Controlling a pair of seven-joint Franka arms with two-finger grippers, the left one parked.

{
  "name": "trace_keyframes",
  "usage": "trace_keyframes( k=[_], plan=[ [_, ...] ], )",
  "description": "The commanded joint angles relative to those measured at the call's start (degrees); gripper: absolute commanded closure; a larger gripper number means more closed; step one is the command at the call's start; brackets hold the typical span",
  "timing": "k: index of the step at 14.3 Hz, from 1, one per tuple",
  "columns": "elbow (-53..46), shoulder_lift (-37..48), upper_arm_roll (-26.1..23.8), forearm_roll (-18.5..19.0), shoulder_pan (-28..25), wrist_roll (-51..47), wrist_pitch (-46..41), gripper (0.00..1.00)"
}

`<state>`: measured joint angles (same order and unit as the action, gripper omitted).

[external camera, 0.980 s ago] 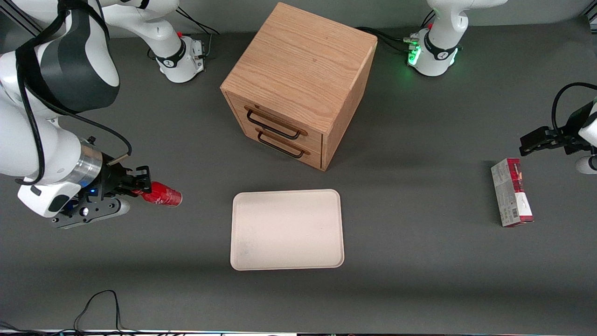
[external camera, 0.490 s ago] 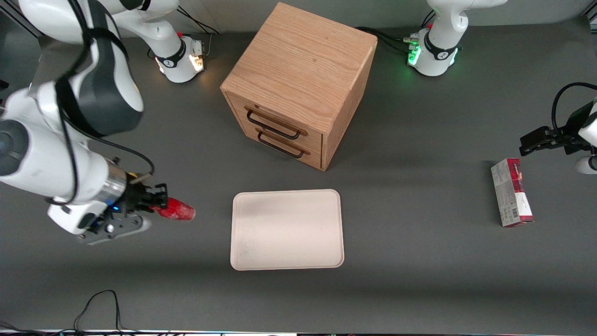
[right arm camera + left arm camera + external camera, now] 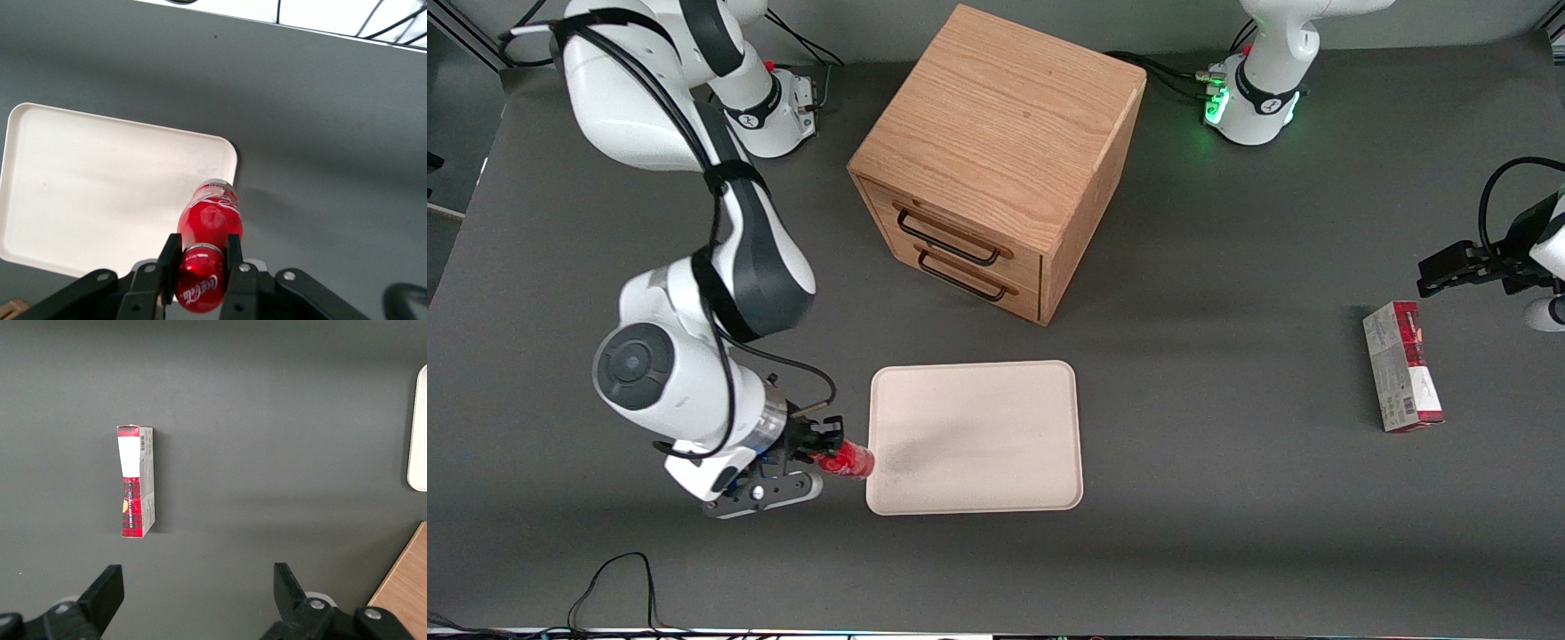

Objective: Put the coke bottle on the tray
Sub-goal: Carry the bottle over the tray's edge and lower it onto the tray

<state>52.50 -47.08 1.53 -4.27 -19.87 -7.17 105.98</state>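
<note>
My right gripper [image 3: 825,447] is shut on the coke bottle [image 3: 847,462], a small red plastic bottle with a red cap. It holds the bottle upright above the table, its base just at the edge of the tray [image 3: 996,391] at the corner with the grey smudge. In the right wrist view the two black fingers [image 3: 169,257] clamp the bottle's upper end, and the bottle [image 3: 210,217] shows against the corner of the cream-white tray [image 3: 80,180]. The tray lies flat on the table and holds nothing.
A wooden drawer cabinet [image 3: 1000,151] with two black handles stands farther from the front camera than the tray. A red-and-white carton [image 3: 1402,364] lies toward the parked arm's end of the table, also seen in the left wrist view [image 3: 136,482].
My right arm has carried the coke bottle toward the tray and nearer the front camera. The bottle has gone from well off the tray to its corner edge.
</note>
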Motion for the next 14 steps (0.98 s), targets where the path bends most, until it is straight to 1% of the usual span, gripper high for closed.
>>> trace_keyframes(
  k=[1,9,14],
  plan=[
    [-3.4,-2.4,0.3,1.2,-1.7,-3.0,1.6,1.0],
    [-2.5,-5.2,0.1,3.4,-3.2,-5.2,3.3,1.0],
    [-2.4,-6.9,0.2,3.5,-3.2,-5.2,3.4,1.0]
  ],
)
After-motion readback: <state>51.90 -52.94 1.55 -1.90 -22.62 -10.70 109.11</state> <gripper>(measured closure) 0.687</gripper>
